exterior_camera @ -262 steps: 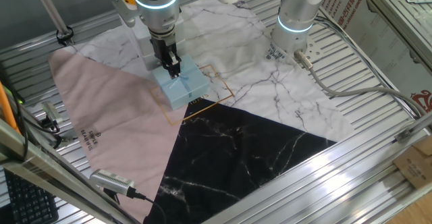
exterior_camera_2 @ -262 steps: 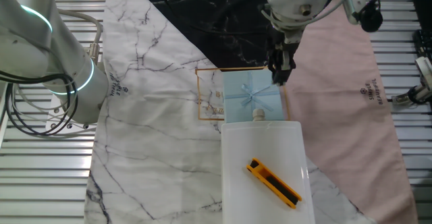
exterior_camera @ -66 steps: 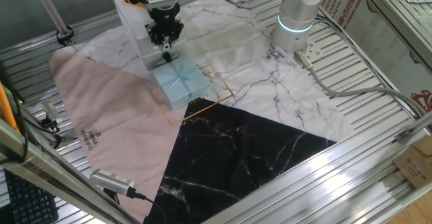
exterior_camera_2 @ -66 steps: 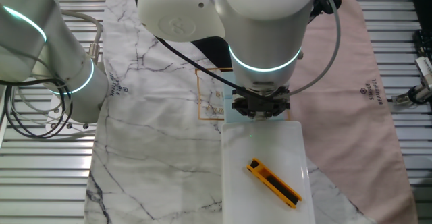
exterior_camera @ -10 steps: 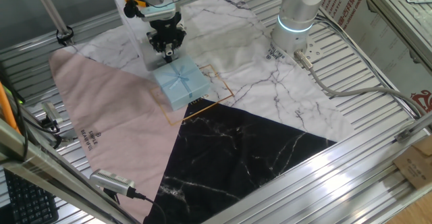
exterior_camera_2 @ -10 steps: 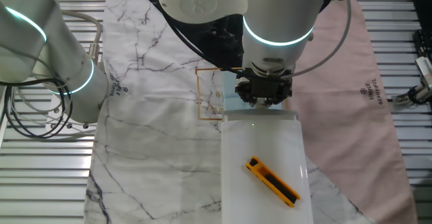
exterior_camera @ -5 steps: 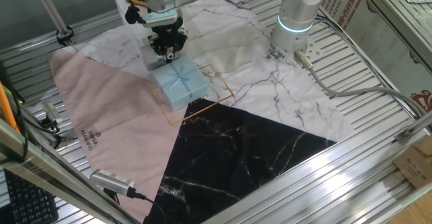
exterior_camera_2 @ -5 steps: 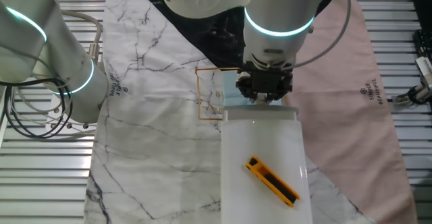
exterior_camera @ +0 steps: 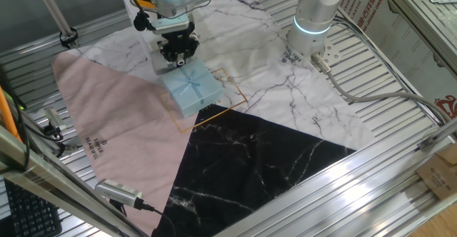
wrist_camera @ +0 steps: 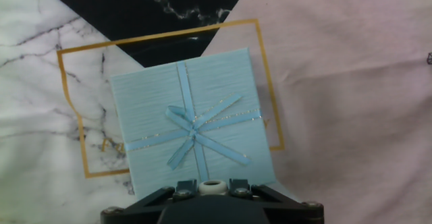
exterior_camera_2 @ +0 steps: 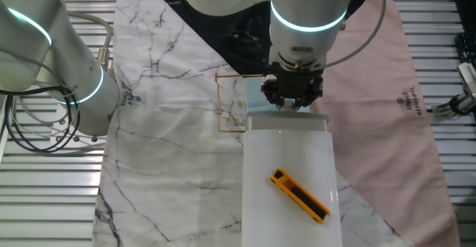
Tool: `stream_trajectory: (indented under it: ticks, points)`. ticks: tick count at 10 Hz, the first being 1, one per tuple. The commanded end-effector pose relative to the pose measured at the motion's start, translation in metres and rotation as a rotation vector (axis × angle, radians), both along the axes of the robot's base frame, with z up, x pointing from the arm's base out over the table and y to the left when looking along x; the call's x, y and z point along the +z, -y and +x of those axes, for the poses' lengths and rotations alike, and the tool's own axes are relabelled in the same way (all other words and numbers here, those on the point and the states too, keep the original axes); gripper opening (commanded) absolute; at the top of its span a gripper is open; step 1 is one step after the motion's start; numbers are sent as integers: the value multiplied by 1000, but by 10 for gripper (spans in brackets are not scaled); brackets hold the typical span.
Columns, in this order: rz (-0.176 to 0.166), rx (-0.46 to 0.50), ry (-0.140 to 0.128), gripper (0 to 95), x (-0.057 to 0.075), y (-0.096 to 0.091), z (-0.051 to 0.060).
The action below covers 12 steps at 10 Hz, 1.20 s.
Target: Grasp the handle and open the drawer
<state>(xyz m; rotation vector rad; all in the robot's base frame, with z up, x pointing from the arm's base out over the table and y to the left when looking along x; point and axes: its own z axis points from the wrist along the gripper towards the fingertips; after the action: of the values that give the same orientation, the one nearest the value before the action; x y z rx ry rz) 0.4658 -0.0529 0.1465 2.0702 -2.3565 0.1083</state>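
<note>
My gripper (wrist_camera: 211, 183) is shut on the handle (wrist_camera: 211, 185), a small white round knob that shows between its two black fingers at the bottom of the hand view. The knob belongs to the drawer (exterior_camera_2: 286, 122) of a white translucent box (exterior_camera: 146, 23), and the drawer's front edge sticks out a little under the gripper (exterior_camera_2: 291, 102). On top of the box lies an orange and black tool (exterior_camera_2: 299, 196). Just beyond the gripper (exterior_camera: 178, 53), a light-blue flat box (wrist_camera: 192, 126) with a ribbon bow rests on the cloth, free of the fingers.
A second robot arm (exterior_camera: 314, 16) stands beside the marble cloth (exterior_camera_2: 171, 128). Pink cloth (exterior_camera: 114, 123) and black marbled cloth (exterior_camera: 250, 158) cover the slatted metal table (exterior_camera: 400, 66). A grey handheld device (exterior_camera: 118, 191) with cables lies at the table's near-left edge.
Over the last second the gripper has slid a little away from the white box toward the light-blue box. The drawer's front edge and the orange tool moved with it.
</note>
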Motion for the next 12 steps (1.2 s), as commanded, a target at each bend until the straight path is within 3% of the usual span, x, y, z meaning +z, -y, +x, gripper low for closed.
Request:
stream_trajectory:
  ticks: [1,12]
  points:
    - [14,-1,1,0,0,-1,0]
    - [17,-2,0,0,2,-15,4]
